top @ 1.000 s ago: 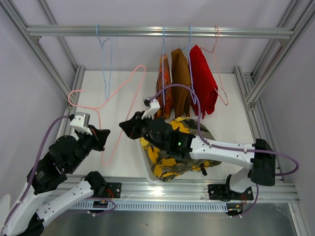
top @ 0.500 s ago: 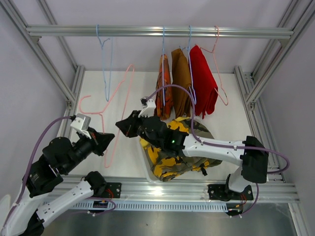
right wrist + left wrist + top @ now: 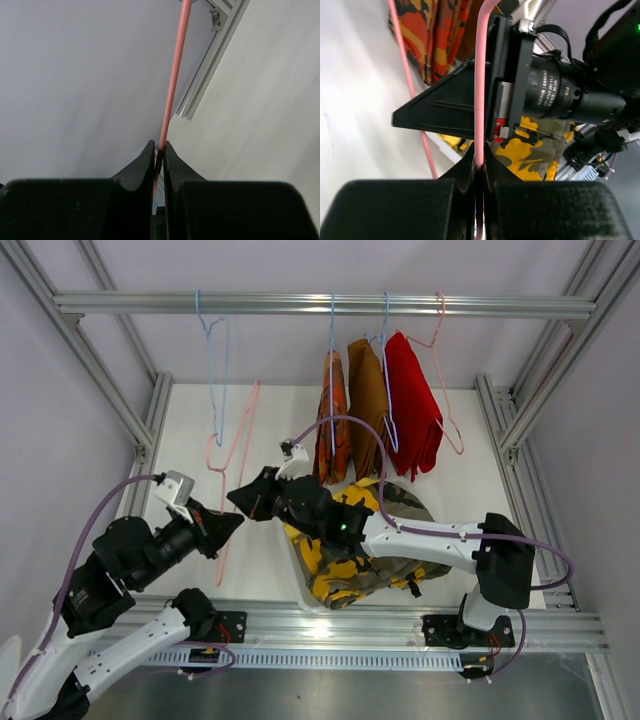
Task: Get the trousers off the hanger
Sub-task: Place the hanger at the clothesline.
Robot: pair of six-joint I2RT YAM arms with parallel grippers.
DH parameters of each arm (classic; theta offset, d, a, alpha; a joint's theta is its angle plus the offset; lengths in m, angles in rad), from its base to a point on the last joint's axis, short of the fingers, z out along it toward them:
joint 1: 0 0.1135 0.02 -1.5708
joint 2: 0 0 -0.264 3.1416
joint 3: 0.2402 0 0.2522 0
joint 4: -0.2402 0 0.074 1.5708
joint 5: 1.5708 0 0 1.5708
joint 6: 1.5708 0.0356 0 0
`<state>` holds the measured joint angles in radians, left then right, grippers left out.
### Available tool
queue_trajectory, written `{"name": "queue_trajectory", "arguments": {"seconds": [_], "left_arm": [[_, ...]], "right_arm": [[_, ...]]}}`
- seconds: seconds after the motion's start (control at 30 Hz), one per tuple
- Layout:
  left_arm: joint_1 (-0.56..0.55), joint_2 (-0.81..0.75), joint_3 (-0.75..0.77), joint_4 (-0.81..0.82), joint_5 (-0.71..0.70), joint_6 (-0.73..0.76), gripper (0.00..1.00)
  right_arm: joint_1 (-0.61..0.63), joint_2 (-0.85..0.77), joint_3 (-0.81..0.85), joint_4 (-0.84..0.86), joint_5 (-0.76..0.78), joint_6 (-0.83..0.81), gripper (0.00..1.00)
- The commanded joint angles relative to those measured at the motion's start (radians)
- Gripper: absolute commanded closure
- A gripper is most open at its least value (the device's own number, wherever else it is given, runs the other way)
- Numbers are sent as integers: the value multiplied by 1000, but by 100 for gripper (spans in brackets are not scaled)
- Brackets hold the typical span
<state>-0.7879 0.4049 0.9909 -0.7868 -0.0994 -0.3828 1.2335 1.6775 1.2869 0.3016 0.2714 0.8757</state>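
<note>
An empty pink hanger (image 3: 243, 425) stands edge-on above the table's left half. My left gripper (image 3: 238, 519) is shut on its wire, which runs up from between the fingers (image 3: 480, 75) in the left wrist view. My right gripper (image 3: 231, 498), just above and tip to tip with the left, is shut on the same wire (image 3: 175, 75). Orange-red patterned trousers (image 3: 333, 415), brown trousers (image 3: 367, 405) and red trousers (image 3: 412, 410) hang from the rail. The camouflage trousers (image 3: 350, 575) lie in the basket.
The white basket (image 3: 296, 585) sits at the near middle under my right arm. An empty blue hanger (image 3: 213, 360) hangs on the rail (image 3: 300, 304) at the left. Aluminium frame posts slant along both sides of the table.
The pink hanger has swung from lying broad and flat to standing edge-on. Both grippers shifted toward each other, and the right jaws narrowed onto the wire.
</note>
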Motion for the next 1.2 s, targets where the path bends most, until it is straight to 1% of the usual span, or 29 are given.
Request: {"name": "queue_trajectory", "arguments": {"seconds": [0.0,0.1,0.2,0.23,0.57,1.1,1.17], "left_arm": [[-5,2,0,230,92,-7,99],[-5,18,0,230,130,-22,100],[-5,25,0,216,104,-37,99],[-5,20,2,212,63,-41,100],[-5,40,9,175,-11,-71,99],[-5,72,28,149,-51,-117,99],[-5,78,25,150,-37,-111,99]], "right_arm": [[0,42,-4,-84,-26,-40,100],[0,37,-18,-84,-23,-37,100],[0,24,-29,-84,-15,-37,100],[0,22,-32,-84,-14,-34,100],[0,13,-46,-85,-12,-34,100],[-6,28,-51,-81,-28,-26,100],[-6,31,-49,-81,-29,-26,100]]}}
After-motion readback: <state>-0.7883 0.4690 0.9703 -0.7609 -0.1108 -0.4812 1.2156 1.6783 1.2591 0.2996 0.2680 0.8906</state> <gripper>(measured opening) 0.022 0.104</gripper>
